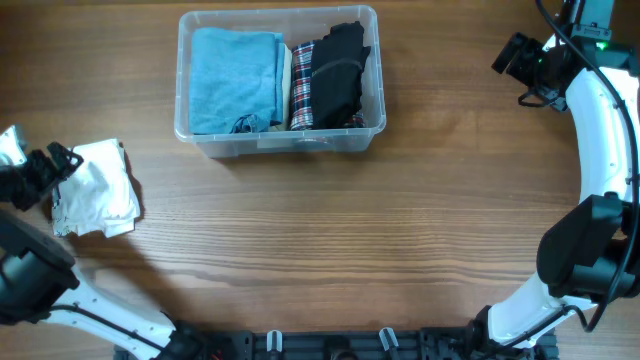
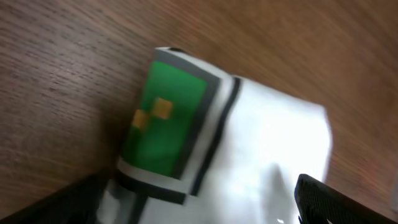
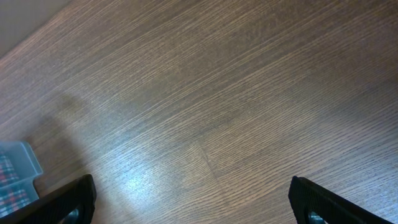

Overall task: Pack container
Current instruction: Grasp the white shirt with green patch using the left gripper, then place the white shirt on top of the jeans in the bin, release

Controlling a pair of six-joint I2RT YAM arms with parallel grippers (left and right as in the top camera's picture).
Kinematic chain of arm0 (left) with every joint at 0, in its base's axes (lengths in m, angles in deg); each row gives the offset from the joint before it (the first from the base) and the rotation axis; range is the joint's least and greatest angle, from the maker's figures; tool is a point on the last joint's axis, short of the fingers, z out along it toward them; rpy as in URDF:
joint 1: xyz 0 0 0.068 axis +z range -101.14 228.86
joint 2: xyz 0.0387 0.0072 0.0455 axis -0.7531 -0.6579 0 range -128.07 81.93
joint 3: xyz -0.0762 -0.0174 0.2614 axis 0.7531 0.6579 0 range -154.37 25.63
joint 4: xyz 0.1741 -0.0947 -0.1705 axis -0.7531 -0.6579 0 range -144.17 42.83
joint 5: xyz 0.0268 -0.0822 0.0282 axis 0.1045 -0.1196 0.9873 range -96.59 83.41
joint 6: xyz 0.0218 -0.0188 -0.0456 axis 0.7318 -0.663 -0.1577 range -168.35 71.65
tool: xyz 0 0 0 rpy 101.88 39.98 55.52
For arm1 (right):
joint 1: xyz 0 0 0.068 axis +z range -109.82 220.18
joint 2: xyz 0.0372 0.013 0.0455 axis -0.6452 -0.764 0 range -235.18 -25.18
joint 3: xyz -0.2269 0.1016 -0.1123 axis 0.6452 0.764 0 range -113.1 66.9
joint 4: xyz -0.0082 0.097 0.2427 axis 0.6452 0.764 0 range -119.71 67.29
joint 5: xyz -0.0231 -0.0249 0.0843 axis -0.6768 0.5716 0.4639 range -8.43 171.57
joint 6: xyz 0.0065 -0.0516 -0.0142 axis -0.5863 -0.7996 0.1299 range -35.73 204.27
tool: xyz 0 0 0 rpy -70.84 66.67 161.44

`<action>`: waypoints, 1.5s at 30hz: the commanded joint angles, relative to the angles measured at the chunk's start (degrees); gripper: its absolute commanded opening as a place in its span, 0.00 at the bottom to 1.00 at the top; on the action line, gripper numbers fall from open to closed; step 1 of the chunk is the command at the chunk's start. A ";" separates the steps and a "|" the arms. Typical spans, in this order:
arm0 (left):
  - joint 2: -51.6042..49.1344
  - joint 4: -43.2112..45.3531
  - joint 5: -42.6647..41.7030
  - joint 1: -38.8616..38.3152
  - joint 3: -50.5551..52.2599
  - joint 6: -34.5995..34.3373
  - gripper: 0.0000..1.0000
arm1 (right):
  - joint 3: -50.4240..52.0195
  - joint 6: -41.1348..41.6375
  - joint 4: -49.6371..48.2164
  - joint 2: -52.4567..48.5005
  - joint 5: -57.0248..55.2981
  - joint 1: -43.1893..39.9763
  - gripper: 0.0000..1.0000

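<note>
I see the wooden table [image 1: 350,250] with the container [image 1: 280,146] at 12 o'clock, holding a blue towel [image 1: 235,80], plaid cloth [image 1: 302,95] and black garment [image 1: 338,75]. A white garment [image 1: 100,190] lies at 9 o'clock, with my left gripper [image 1: 60,165] spread over it. My right gripper [image 3: 189,196], at 2 o'clock, is spread above bare wood.

Lab bench: robot arms [image 1: 600,130], wooden table [image 1: 350,250]

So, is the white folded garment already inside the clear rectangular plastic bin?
No, the white folded garment lies on the wooden table, outside the clear rectangular plastic bin.
</note>
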 commanded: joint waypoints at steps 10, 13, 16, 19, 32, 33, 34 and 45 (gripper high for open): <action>-6.69 2.73 -3.76 0.48 0.33 5.11 0.72 | 0.13 -0.68 0.00 -0.68 -1.16 -0.02 1.00; -6.75 2.51 -6.43 -0.50 0.33 4.72 0.52 | 0.13 -0.70 0.00 -0.66 -1.16 -0.02 1.00; -6.75 1.79 -6.84 -2.54 0.50 4.70 0.42 | 0.13 -0.70 0.00 -0.68 -1.16 -0.04 1.00; -6.75 1.51 -6.82 -4.90 0.55 3.13 0.04 | 0.13 -0.70 0.00 -0.66 -1.16 -0.04 1.00; 4.66 5.11 -36.15 -7.80 -5.22 -33.35 0.04 | 0.13 -0.68 0.00 -0.66 -1.16 -0.02 1.00; 6.56 5.84 -37.68 -8.50 -5.22 -34.97 0.04 | 0.13 -0.70 0.00 -0.68 -1.16 -0.04 1.00; 8.68 7.04 -39.17 -9.44 -5.25 -36.83 0.04 | 0.13 -0.70 0.00 -0.68 -1.16 -0.02 1.00; 22.01 31.10 -38.21 -27.19 -5.22 -57.86 0.04 | 0.13 -0.70 0.00 -0.66 -1.16 -0.02 1.00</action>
